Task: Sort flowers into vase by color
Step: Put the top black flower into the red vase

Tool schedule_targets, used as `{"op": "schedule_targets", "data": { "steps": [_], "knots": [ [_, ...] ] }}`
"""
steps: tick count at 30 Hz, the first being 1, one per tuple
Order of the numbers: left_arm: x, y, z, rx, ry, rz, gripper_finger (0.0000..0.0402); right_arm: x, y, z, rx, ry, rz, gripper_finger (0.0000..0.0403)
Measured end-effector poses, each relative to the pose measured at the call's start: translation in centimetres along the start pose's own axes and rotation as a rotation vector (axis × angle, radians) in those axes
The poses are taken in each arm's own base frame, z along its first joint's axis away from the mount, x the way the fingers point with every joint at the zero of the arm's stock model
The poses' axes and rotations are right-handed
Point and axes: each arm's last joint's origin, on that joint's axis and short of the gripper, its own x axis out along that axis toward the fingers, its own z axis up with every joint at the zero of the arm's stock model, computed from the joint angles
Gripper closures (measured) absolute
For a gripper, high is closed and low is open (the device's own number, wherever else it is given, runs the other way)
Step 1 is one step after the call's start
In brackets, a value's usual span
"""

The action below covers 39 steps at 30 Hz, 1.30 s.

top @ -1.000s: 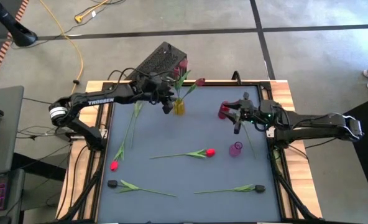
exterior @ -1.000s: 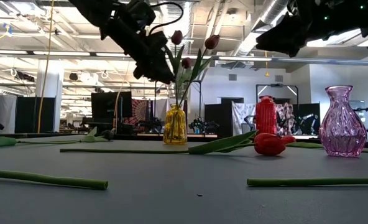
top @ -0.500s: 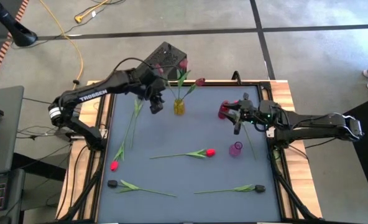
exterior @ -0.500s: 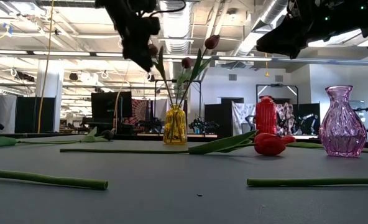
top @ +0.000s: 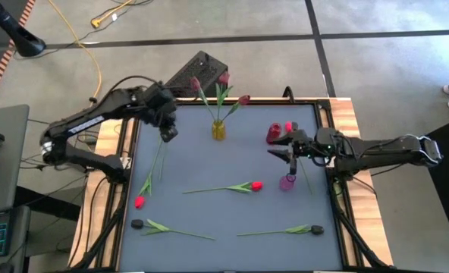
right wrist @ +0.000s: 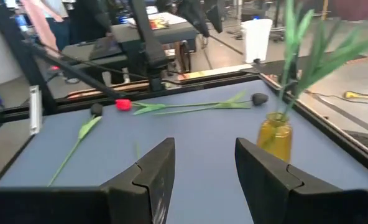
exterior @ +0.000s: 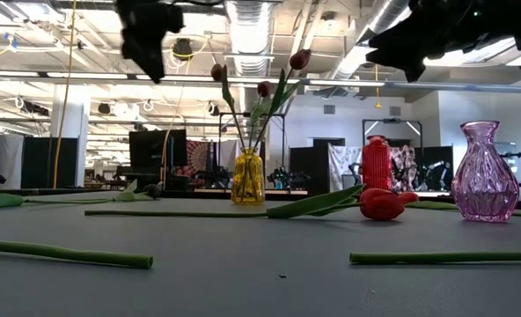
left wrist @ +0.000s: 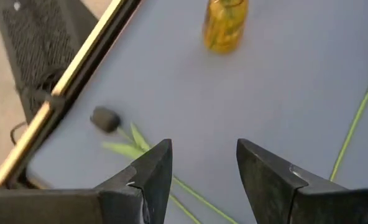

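Note:
A yellow vase [top: 219, 130] at the far middle holds three maroon tulips [top: 224, 79] by their stems. My left gripper [top: 166, 133] hangs open and empty above the table's far left, over a black tulip [left wrist: 104, 118] that lies there. My right gripper [top: 274, 152] is open and empty, level, between the red vase [top: 273, 134] and the purple vase [top: 287, 182]. Flat on the mat lie a red tulip [top: 256, 185] in the middle, a red tulip [top: 139, 202] at the left, and two black tulips [top: 137, 224] [top: 316, 230] near the front.
A black box [top: 202, 70] sits just beyond the far edge behind the yellow vase. A pink-headed tulip [top: 288, 127] lies beside the red vase, its stem [top: 306, 173] running under my right arm. Black rails [top: 126, 163] frame the mat.
My left gripper has drawn away from the yellow vase, up and toward the table's left edge, and tipped to point more steeply down. The third maroon tulip stands free in the vase, leaning left. My right gripper has swung a little toward the near edge.

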Motion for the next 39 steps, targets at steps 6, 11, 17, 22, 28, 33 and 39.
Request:
{"op": "schedule_targets", "data": {
  "steps": [6, 11, 17, 22, 28, 33, 39],
  "knots": [
    [0.7, 0.1, -4.6, -0.145, 0.013, 0.021, 0.0232, 0.0, 0.5, -0.1, -0.007, 0.003, 0.028, 0.0210],
    [3.2, -0.3, -7.7, -0.221, 0.037, -0.025, 0.0232, 0.0, 0.5, -0.1, -0.008, 0.002, 0.025, 0.0210],
    [7.0, -1.1, -10.0, -0.279, 0.066, -0.068, 0.0232, 0.0, 0.5, -0.1, -0.008, 0.004, 0.025, 0.0210],
    [9.7, -1.7, -11.6, -0.326, 0.067, -0.103, 0.0232, 0.0, 0.5, -0.1, 0.000, 0.003, 0.024, 0.0210],
    [11.7, -1.8, -13.0, -0.396, 0.042, -0.077, 0.0232, 0.0, 0.5, -0.1, 0.000, 0.003, 0.024, 0.0210],
    [12.6, -1.6, -14.0, -0.453, 0.054, -0.007, 0.0232, 0.0, 0.5, -0.1, 0.000, 0.003, 0.023, 0.0210],
    [13.3, -1.5, -14.7, -0.488, 0.032, 0.038, 0.0232, 0.0, 0.5, -0.1, -0.005, 0.006, 0.023, 0.0210]
  ]
}}
